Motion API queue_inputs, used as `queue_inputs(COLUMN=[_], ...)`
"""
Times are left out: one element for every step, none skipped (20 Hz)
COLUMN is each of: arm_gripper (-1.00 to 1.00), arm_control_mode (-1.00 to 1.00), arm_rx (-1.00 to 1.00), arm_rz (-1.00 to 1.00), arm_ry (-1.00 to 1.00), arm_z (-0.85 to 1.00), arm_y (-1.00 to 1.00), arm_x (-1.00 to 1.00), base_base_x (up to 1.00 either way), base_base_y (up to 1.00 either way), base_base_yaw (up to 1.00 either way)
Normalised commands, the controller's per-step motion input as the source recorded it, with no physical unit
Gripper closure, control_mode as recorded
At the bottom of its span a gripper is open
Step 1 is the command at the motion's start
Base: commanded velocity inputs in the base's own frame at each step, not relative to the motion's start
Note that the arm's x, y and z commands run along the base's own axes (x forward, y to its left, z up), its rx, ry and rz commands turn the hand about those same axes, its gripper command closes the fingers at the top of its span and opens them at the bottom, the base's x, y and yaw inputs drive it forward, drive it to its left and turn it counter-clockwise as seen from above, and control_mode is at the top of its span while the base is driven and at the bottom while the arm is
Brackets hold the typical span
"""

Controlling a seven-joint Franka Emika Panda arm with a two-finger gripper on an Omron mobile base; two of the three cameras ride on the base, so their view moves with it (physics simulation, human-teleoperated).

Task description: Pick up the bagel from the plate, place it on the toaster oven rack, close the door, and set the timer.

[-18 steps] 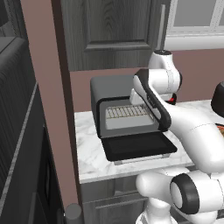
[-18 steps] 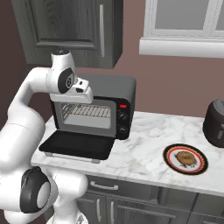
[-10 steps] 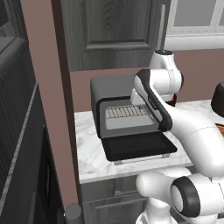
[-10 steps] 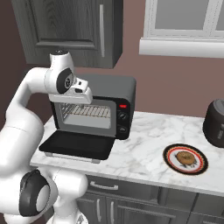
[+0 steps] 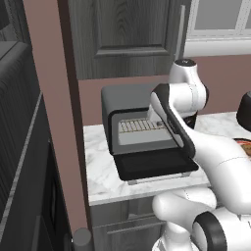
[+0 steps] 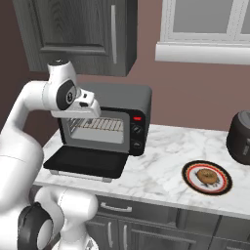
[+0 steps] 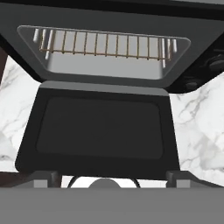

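The fingers (image 7: 41, 177) of the gripper (image 7: 109, 178) are standing wide apart with nothing between them, hanging above the front edge of the door (image 7: 99, 129), which is lying folded down flat on the marble counter (image 6: 161, 161) in front of the toaster oven (image 6: 128, 105). The toaster oven rack (image 7: 103, 44) is sitting bare inside the open cavity, spanning its width. The bagel (image 6: 206, 176) is resting at the centre of the plate (image 6: 189, 169), which is sitting on the counter well apart from the oven, to its right in the right base view.
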Motion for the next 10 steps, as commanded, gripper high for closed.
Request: queue_inputs(arm_gripper=[-1.00, -1.00, -1.00, -1.00, -1.00, -1.00, -1.00, -1.00, -1.00, -1.00], arm_control_mode=[-1.00, -1.00, -1.00, -1.00, -1.00, -1.00, -1.00, -1.00, -1.00, -1.00], arm_rx=[-0.08, -0.09, -0.11, -0.12, -0.13, -0.13, -0.13, -0.14, -0.14, -0.13], arm_rz=[0.00, 0.00, 0.00, 0.00, 0.00, 0.00, 0.00, 0.00, 0.00, 0.00], arm_ry=[-0.01, -0.01, -0.01, 0.00, 0.00, 0.00, 0.00, 0.00, 0.00, 0.00], arm_z=[0.00, -0.01, -0.02, -0.04, -0.06, -0.07, -0.09, -0.11, -0.13, -0.18], arm_y=[0.09, 0.09, 0.11, 0.12, 0.13, 0.13, 0.12, 0.11, 0.09, 0.03], arm_x=[0.00, 0.00, 0.00, 0.00, 0.00, 0.00, 0.00, 0.00, 0.00, 0.00], base_base_x=[0.00, 0.00, 0.00, 0.00, 0.00, 0.00, 0.00, 0.00, 0.00, 0.00], base_base_y=[0.00, 0.00, 0.00, 0.00, 0.00, 0.00, 0.00, 0.00, 0.00, 0.00], base_base_yaw=[0.00, 0.00, 0.00, 0.00, 0.00, 0.00, 0.00, 0.00, 0.00, 0.00])
